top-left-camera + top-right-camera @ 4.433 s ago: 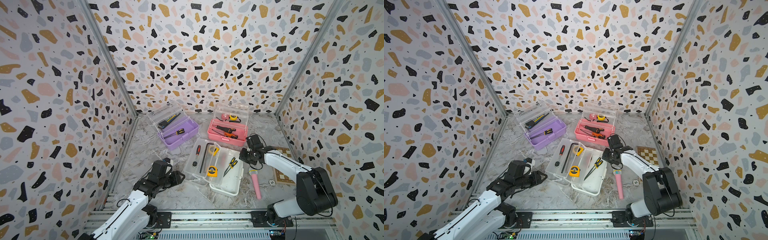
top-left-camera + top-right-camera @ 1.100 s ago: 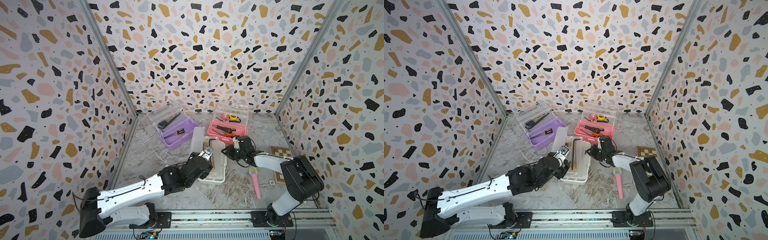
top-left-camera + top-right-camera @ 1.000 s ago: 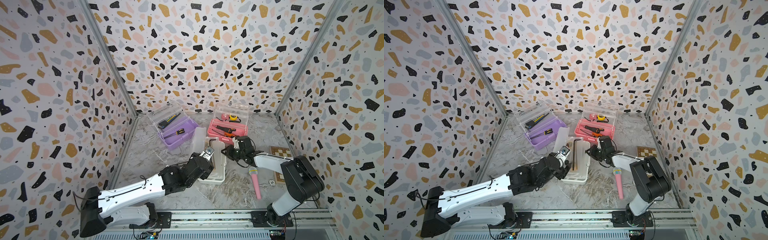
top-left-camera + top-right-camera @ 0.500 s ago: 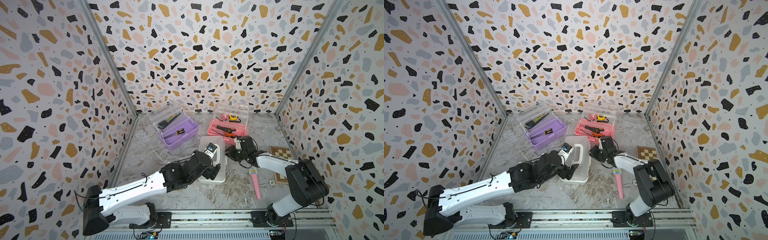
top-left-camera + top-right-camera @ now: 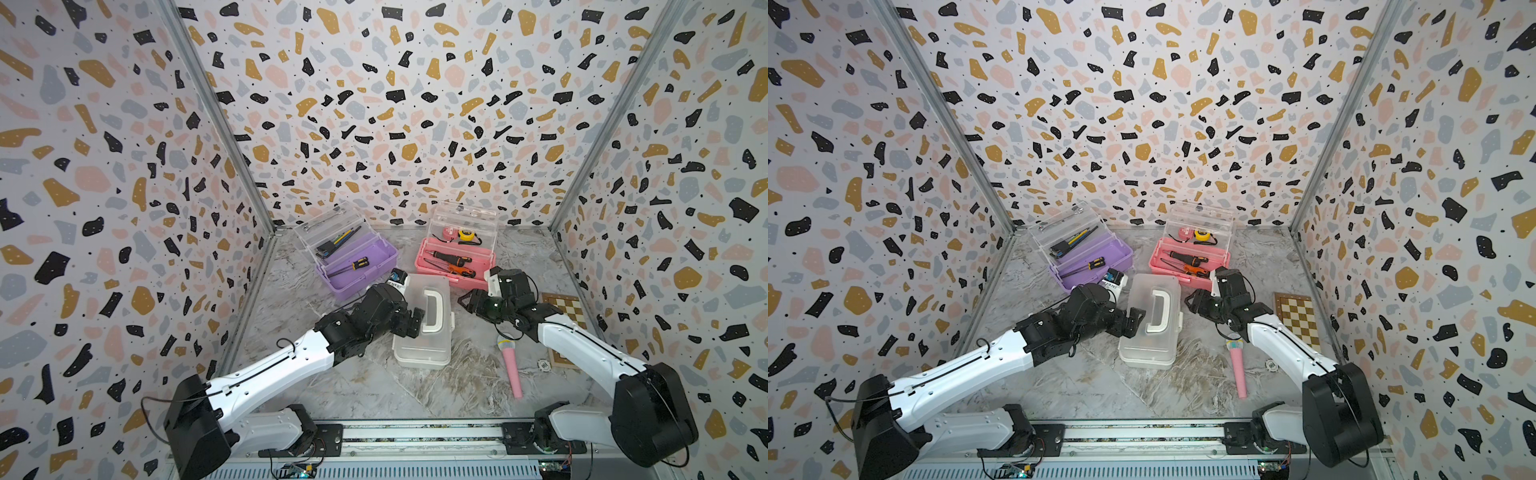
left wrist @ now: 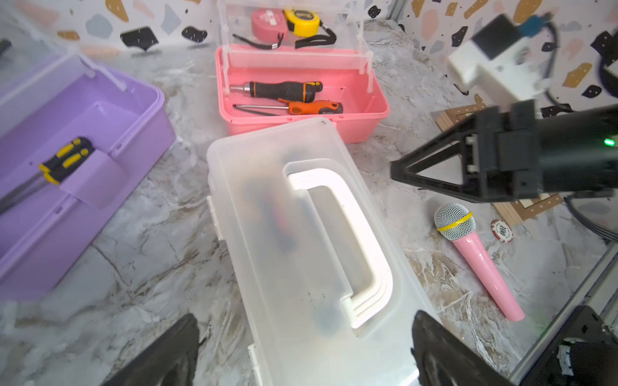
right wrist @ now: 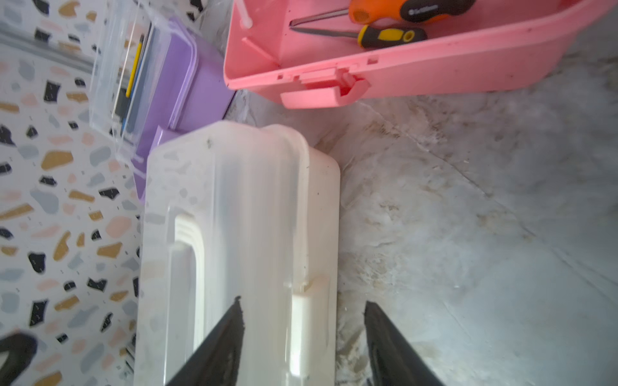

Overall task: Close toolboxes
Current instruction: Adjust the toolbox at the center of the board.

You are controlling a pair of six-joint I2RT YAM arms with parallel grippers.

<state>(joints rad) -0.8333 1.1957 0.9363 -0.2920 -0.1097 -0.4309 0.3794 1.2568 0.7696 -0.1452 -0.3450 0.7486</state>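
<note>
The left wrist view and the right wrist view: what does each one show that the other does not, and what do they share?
Only the left wrist view shows the pink microphone, the poker chip, the tape measures in the pink toolbox's raised lid, and the right gripper. Only the right wrist view shows the white toolbox's front latch and the pink toolbox's latch. Both show the closed white toolbox, the open pink toolbox and the open purple toolbox.
</note>
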